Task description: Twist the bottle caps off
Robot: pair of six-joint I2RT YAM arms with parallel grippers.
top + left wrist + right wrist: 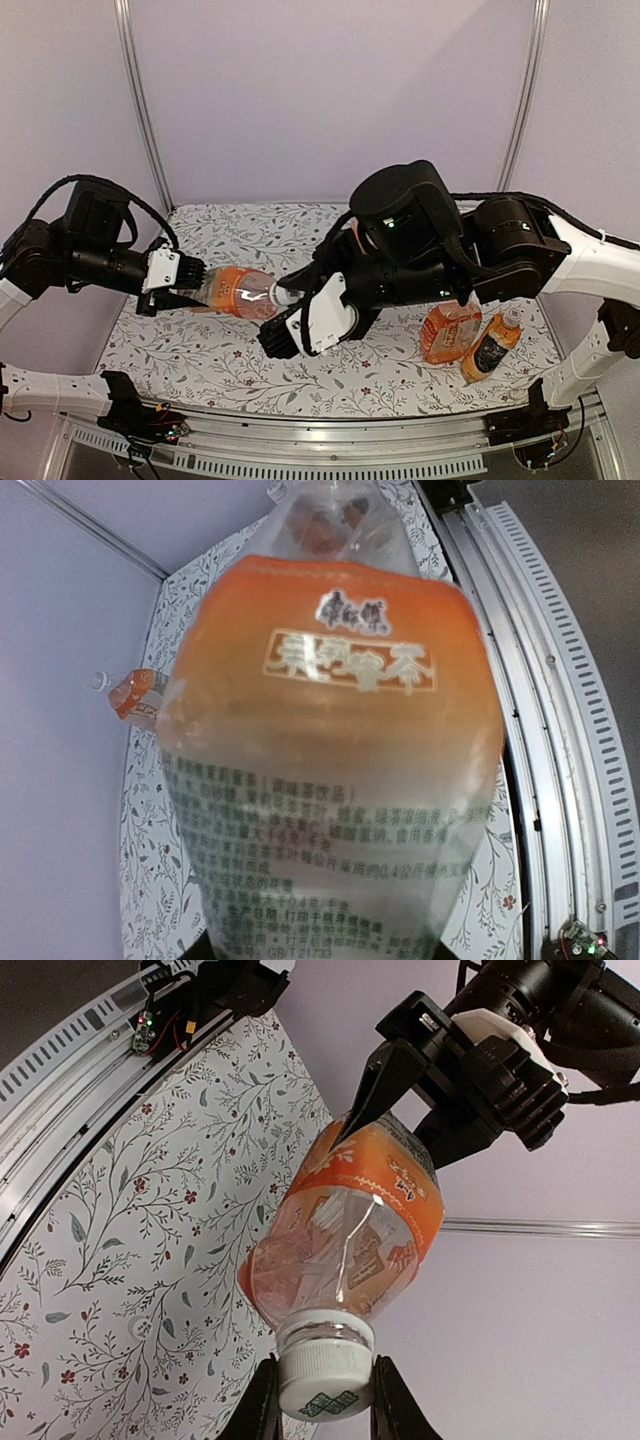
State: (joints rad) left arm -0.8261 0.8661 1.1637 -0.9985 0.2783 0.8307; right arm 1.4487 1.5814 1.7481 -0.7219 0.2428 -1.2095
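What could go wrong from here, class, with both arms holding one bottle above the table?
1. The bottle lies sideways in the air; once the white cap loosens, any drink left could spill onto the flowered cloth.
2. The left gripper pinches only the soft labelled end, so the bottle may twist with the right gripper instead of the cap turning.
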